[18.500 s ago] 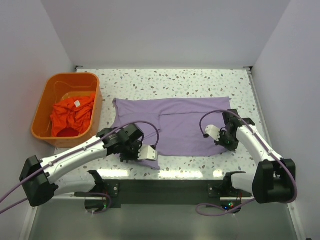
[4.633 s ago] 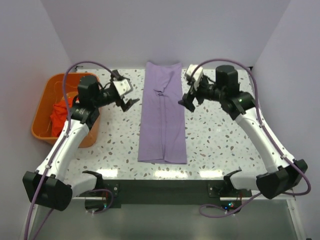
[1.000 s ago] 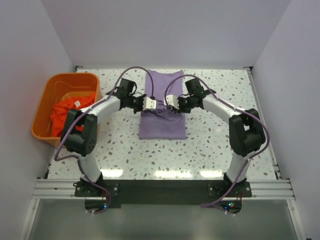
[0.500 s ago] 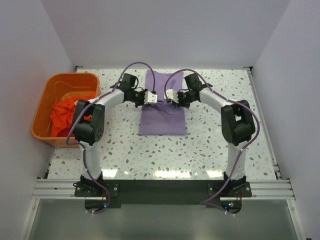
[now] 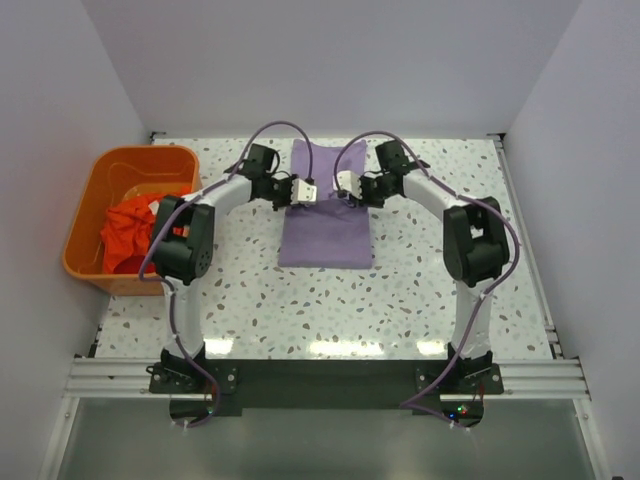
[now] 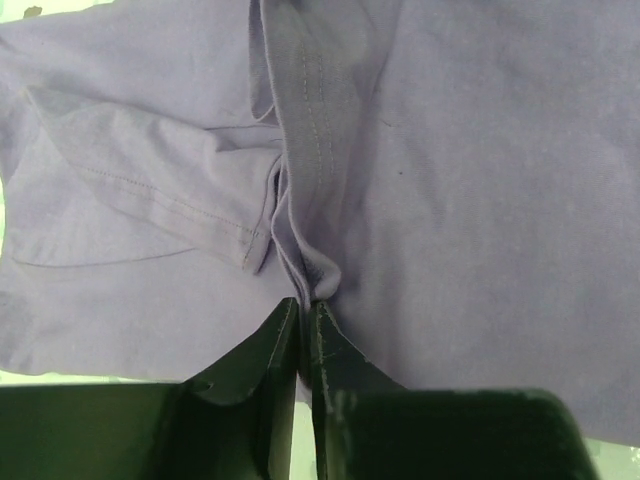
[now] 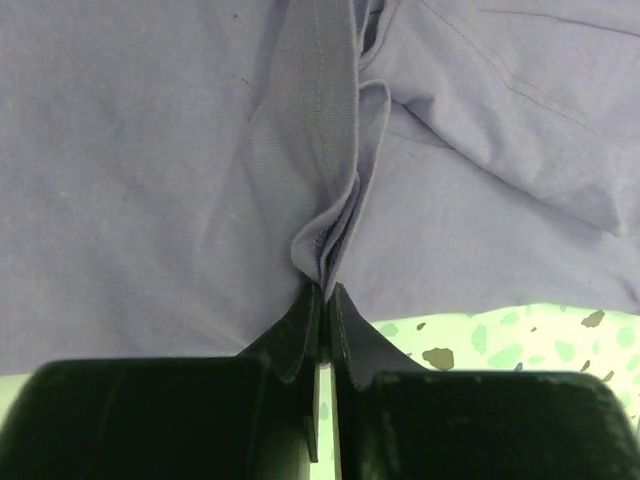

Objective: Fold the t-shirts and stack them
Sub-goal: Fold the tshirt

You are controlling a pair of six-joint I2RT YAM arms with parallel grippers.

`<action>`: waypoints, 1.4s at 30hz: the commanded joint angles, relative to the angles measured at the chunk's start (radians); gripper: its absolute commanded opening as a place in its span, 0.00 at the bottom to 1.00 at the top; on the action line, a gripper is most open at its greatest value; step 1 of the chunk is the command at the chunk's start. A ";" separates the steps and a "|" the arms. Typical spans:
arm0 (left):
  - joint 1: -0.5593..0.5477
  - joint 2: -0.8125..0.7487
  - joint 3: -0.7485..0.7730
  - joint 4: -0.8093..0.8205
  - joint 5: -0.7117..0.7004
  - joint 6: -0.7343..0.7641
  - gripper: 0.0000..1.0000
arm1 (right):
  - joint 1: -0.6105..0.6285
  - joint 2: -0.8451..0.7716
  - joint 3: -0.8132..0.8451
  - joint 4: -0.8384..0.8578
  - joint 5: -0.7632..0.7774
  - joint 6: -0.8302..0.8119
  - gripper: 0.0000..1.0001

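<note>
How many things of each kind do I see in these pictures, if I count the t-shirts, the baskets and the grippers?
T-shirts: 2 (purple t-shirt, orange-red t-shirt)
Baskets: 1 (orange basket, holding the orange-red t-shirt)
Grippers: 2 (left gripper, right gripper, each shut on a fold of the purple t-shirt)
Total: 5

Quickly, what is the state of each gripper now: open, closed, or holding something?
Left gripper: closed, pinching a fold of the purple t-shirt.
Right gripper: closed, pinching a fold of the same shirt.
</note>
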 commanded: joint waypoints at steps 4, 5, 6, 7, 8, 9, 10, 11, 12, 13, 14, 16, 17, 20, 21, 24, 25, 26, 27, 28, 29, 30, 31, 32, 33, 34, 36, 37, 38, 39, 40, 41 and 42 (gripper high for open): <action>0.016 0.001 0.047 0.054 -0.029 -0.053 0.33 | 0.000 0.014 0.050 0.031 -0.027 0.010 0.44; 0.025 -0.013 0.049 0.052 -0.032 -0.075 0.36 | -0.001 0.008 0.055 0.040 -0.015 0.025 0.46; 0.030 -0.024 0.047 0.051 -0.035 -0.081 0.39 | -0.001 0.002 0.055 0.060 -0.007 0.039 0.47; 0.035 -0.036 0.035 0.060 -0.040 -0.093 0.43 | -0.001 -0.009 0.054 0.066 -0.001 0.065 0.50; 0.045 -0.053 0.024 0.077 -0.043 -0.141 0.45 | -0.003 -0.030 0.054 0.068 0.013 0.079 0.51; 0.051 -0.091 -0.003 0.093 -0.043 -0.159 0.46 | -0.003 -0.048 0.049 0.069 0.015 0.093 0.51; 0.061 -0.113 -0.020 0.094 -0.038 -0.188 0.47 | -0.003 -0.065 0.032 0.065 0.015 0.113 0.52; 0.064 -0.162 -0.041 0.091 -0.028 -0.199 0.47 | -0.003 -0.110 0.017 0.060 0.015 0.119 0.52; 0.065 -0.191 -0.095 0.085 -0.023 -0.205 0.48 | -0.004 -0.136 0.000 0.039 0.004 0.122 0.52; 0.065 -0.220 -0.129 0.080 -0.018 -0.207 0.48 | -0.004 -0.159 -0.038 0.020 -0.008 0.124 0.51; 0.065 -0.281 -0.165 0.080 -0.002 -0.213 0.49 | -0.004 -0.211 -0.058 -0.004 -0.022 0.124 0.50; 0.062 -0.343 -0.277 0.086 0.018 -0.230 0.52 | -0.003 -0.263 -0.132 -0.058 -0.059 0.116 0.49; 0.058 -0.393 -0.342 0.083 0.032 -0.228 0.53 | 0.003 -0.307 -0.161 -0.075 -0.077 0.117 0.48; 0.032 -0.462 -0.431 0.083 0.034 -0.228 0.55 | 0.040 -0.360 -0.276 -0.084 -0.077 0.110 0.45; 0.024 -0.475 -0.480 0.086 0.034 -0.231 0.56 | 0.049 -0.386 -0.299 -0.095 -0.077 0.107 0.44; -0.014 -0.524 -0.570 0.110 0.028 -0.235 0.57 | 0.103 -0.409 -0.394 -0.075 -0.064 0.105 0.41; -0.037 -0.535 -0.594 0.124 0.022 -0.239 0.57 | 0.123 -0.415 -0.438 -0.063 -0.058 0.111 0.39; -0.050 -0.552 -0.615 0.135 0.013 -0.241 0.57 | 0.132 -0.417 -0.459 -0.050 -0.044 0.111 0.38; -0.060 -0.555 -0.647 0.152 0.005 -0.241 0.57 | 0.141 -0.414 -0.476 -0.024 -0.036 0.116 0.38; -0.083 -0.558 -0.663 0.160 -0.003 -0.244 0.57 | 0.152 -0.405 -0.503 -0.015 -0.019 0.114 0.37; -0.093 -0.558 -0.675 0.167 -0.015 -0.241 0.57 | 0.155 -0.400 -0.514 -0.001 -0.013 0.114 0.37; -0.100 -0.555 -0.695 0.173 -0.023 -0.236 0.56 | 0.155 -0.394 -0.525 0.022 -0.004 0.114 0.37; -0.111 -0.552 -0.704 0.181 -0.029 -0.230 0.56 | 0.157 -0.386 -0.538 0.025 0.005 0.107 0.38; -0.113 -0.543 -0.712 0.189 -0.038 -0.230 0.56 | 0.155 -0.371 -0.543 0.029 0.010 0.104 0.38; -0.116 -0.538 -0.724 0.199 -0.044 -0.230 0.56 | 0.155 -0.363 -0.549 0.039 0.028 0.104 0.38; -0.119 -0.530 -0.724 0.198 -0.052 -0.219 0.56 | 0.157 -0.357 -0.568 0.048 0.035 0.098 0.38; -0.120 -0.509 -0.732 0.203 -0.072 -0.219 0.56 | 0.155 -0.342 -0.585 0.094 0.061 0.099 0.39; -0.120 -0.503 -0.730 0.198 -0.078 -0.210 0.55 | 0.157 -0.334 -0.588 0.097 0.062 0.104 0.38; -0.120 -0.489 -0.732 0.192 -0.093 -0.204 0.55 | 0.158 -0.322 -0.586 0.100 0.076 0.102 0.38; -0.120 -0.483 -0.732 0.190 -0.101 -0.199 0.54 | 0.160 -0.319 -0.586 0.105 0.082 0.102 0.38; -0.120 -0.478 -0.735 0.190 -0.107 -0.187 0.54 | 0.158 -0.314 -0.586 0.106 0.090 0.101 0.38; -0.119 -0.467 -0.738 0.193 -0.124 -0.186 0.54 | 0.160 -0.309 -0.583 0.105 0.097 0.096 0.38; -0.120 -0.463 -0.738 0.190 -0.127 -0.185 0.52 | 0.160 -0.297 -0.582 0.093 0.104 0.090 0.38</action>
